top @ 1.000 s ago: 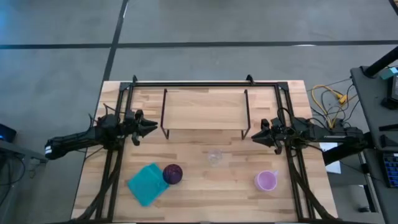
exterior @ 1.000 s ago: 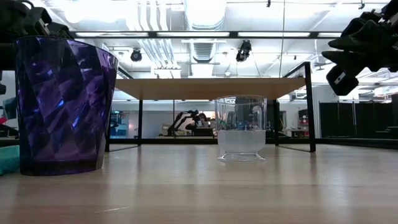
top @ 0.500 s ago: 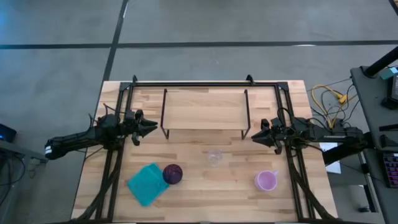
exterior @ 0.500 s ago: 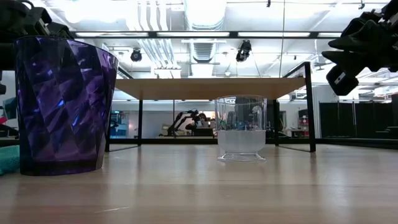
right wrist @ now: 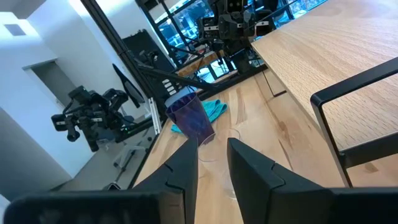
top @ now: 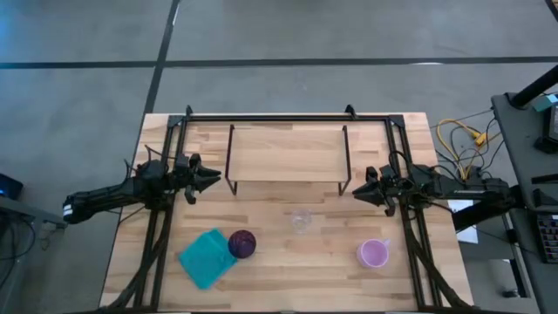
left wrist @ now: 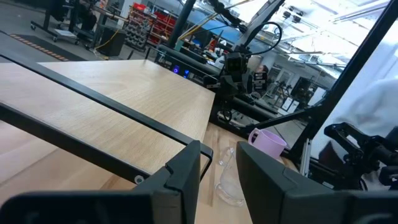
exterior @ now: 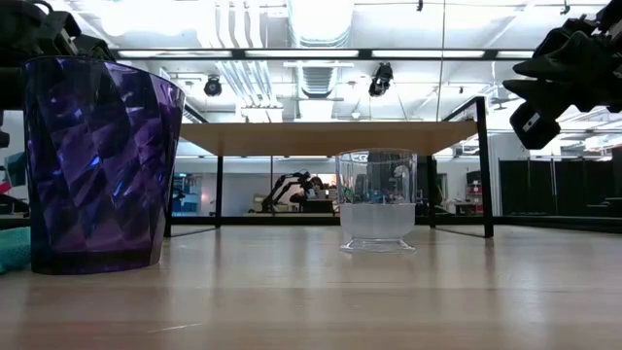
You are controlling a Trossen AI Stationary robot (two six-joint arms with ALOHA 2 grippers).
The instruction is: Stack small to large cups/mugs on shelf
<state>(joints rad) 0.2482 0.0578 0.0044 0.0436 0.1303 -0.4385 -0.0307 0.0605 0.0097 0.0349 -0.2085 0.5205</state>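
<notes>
The shelf (top: pixel 288 155) stands at the table's far middle on thin black legs. The small clear glass (top: pixel 302 220) stands upright in front of it; it is central in the low view (exterior: pixel 376 199). The dark purple cup (top: pixel 243 243) stands near the front left, large in the low view (exterior: pixel 97 165). The pink mug (top: pixel 373 254) stands front right. My left gripper (top: pixel 212 179) hovers off the shelf's left end, open by a narrow gap (left wrist: pixel 217 180). My right gripper (top: pixel 357 191) hovers off the shelf's right end, also narrowly open (right wrist: pixel 212 168).
A teal cloth (top: pixel 207 256) lies flat against the purple cup's left side. Black frame rails (top: pixel 288 117) run along the table's far edge and down both sides. Cables and equipment (top: pixel 462 139) sit beyond the right edge. Bare wood lies between the glass and the mug.
</notes>
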